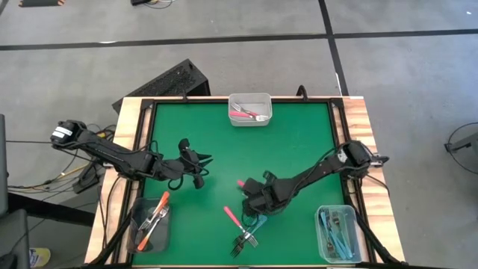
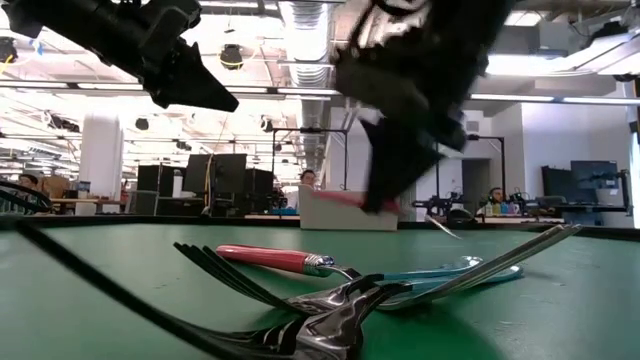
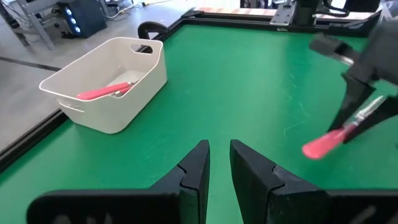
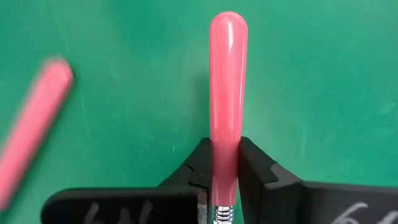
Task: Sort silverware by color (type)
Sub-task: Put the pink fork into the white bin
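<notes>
Pink-handled fork (image 4: 227, 81) clamped in right gripper (image 4: 225, 167), lifted above green mat (image 1: 291, 142) near its middle — mid-carry. Next, by judgement: across to far white tub (image 1: 249, 109) holding pink forks, then release. Left gripper (image 3: 217, 165) idle, nearly closed, empty — mat's left side.

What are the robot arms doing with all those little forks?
They are sorting forks by handle colour into tubs. The right gripper is shut on a pink fork, holding it above the green table. Another pink fork and a few more forks lie below it. The pink tub, orange tub and blue tub each hold some already. The left gripper waits empty, nearly closed, over the table.
</notes>
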